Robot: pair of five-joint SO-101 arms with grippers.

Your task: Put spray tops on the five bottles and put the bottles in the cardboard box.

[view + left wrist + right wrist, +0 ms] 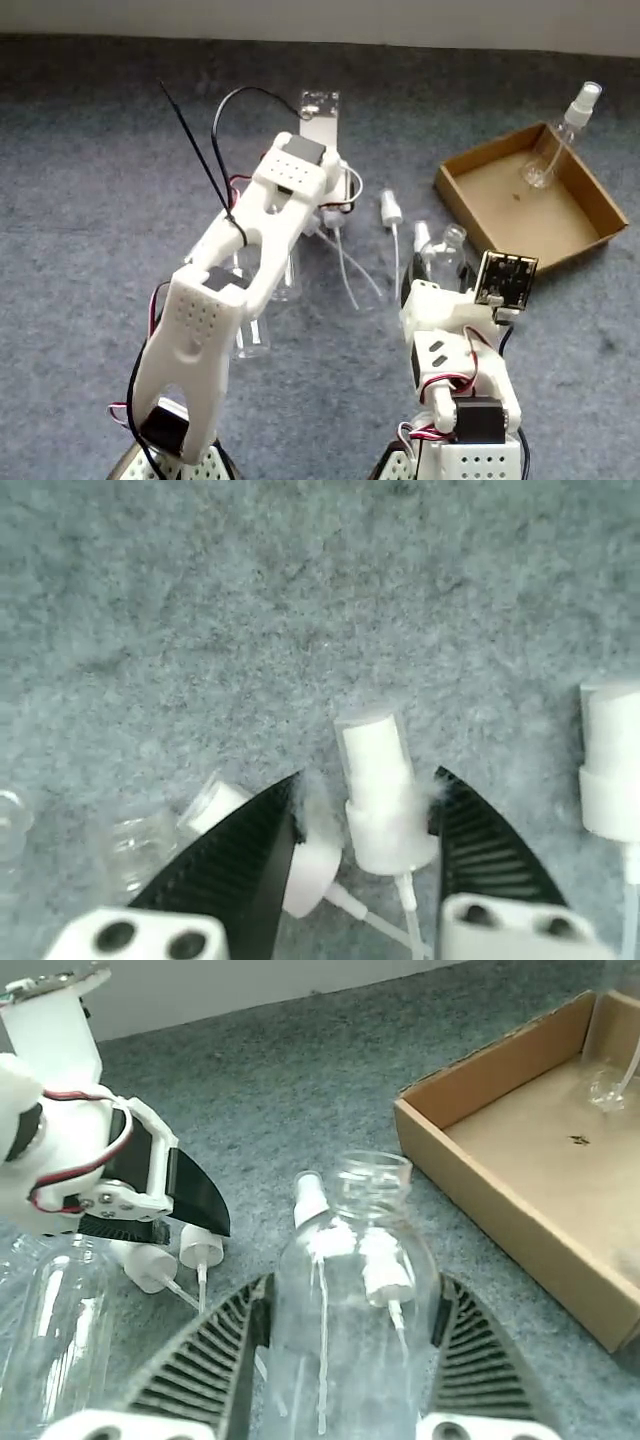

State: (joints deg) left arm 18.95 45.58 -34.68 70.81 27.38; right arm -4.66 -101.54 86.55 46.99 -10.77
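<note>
My left gripper stands open low over the carpet, its black fingers on either side of a white spray top. A second spray top lies against one finger, and a third lies farther off. My right gripper is shut on a clear bottle that stands upright with an uncapped neck, near the cardboard box. In the box leans one bottle with a spray top on it. In the high view the left gripper is at mid-table and the held bottle is beside the box's near corner.
Two uncapped clear bottles lie under the left arm. Loose spray tops with long tubes lie between the two grippers. A white upright bracket stands behind the left gripper. Grey carpet covers the table.
</note>
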